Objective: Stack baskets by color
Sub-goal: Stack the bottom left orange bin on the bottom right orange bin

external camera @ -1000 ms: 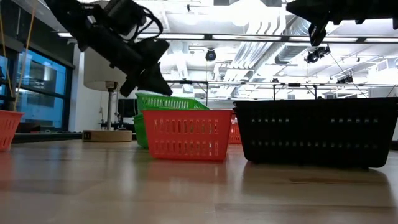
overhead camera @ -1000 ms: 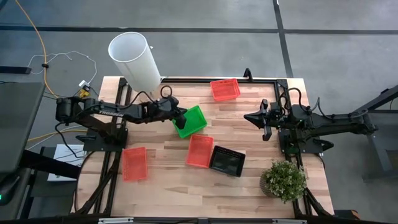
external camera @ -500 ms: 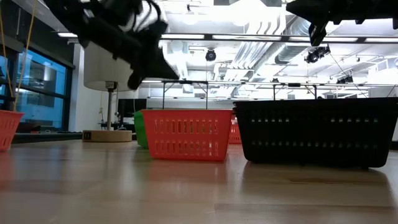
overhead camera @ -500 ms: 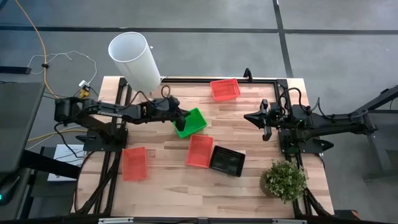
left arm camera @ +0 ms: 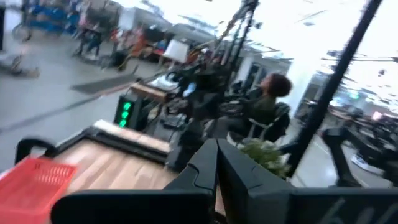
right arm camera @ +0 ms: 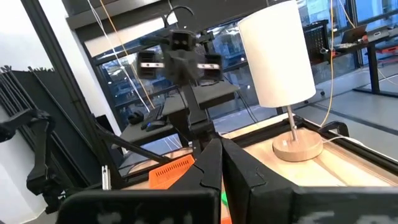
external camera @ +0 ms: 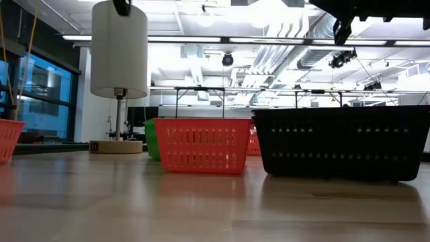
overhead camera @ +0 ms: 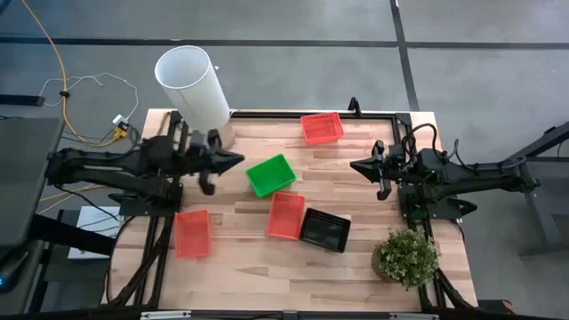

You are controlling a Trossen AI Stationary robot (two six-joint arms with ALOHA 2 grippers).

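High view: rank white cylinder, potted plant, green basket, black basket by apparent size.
1. White cylinder, clearly largest, though it stands tall toward the camera.
2. Potted plant.
3. Black basket and green basket: look about alike, not ranked.

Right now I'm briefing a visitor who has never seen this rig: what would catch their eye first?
Probably the tall white cylinder at the table's far left corner, then the bright baskets scattered on the wood: a green basket mid-table, a red basket touching a black basket, and other red ones at the far edge and near left. The left gripper and right gripper hang shut at either side, holding nothing.
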